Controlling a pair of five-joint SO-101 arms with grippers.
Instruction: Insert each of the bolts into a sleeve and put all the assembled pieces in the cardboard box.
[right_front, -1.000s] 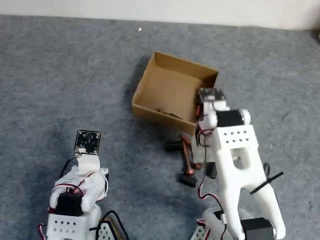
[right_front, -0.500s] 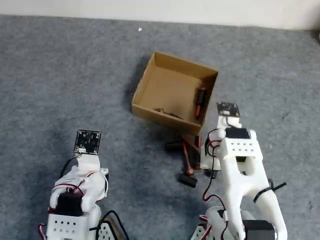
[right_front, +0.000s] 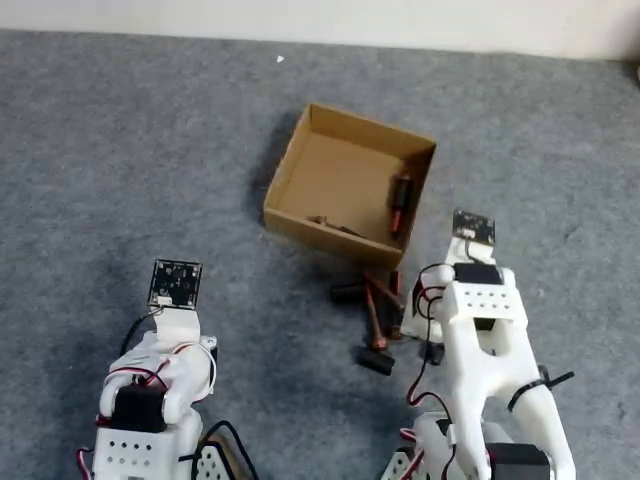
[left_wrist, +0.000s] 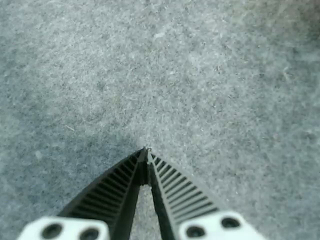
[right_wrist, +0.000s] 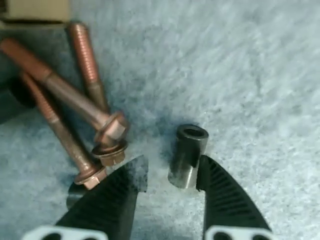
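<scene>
Grey carpet (right_front: 150, 150) covers the table. The left gripper (left_wrist: 146, 155) hangs pinched closed over a bare patch, while the right gripper (right_wrist: 171, 167) stands partly spread, gripping nothing, with one dark sleeve (right_wrist: 189, 155) upright between its jaws, close against one side. Just beyond lie three copper bolts (right_wrist: 65, 95) in a heap, and farther off the cardboard box (right_front: 340, 180) holds two pieces.

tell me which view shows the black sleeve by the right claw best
Right wrist view: the sleeve sits close up between the fingers of the open right claw, its hollow end and side clear. In the high view the right arm covers that spot; the left wrist view faces carpet.
</scene>
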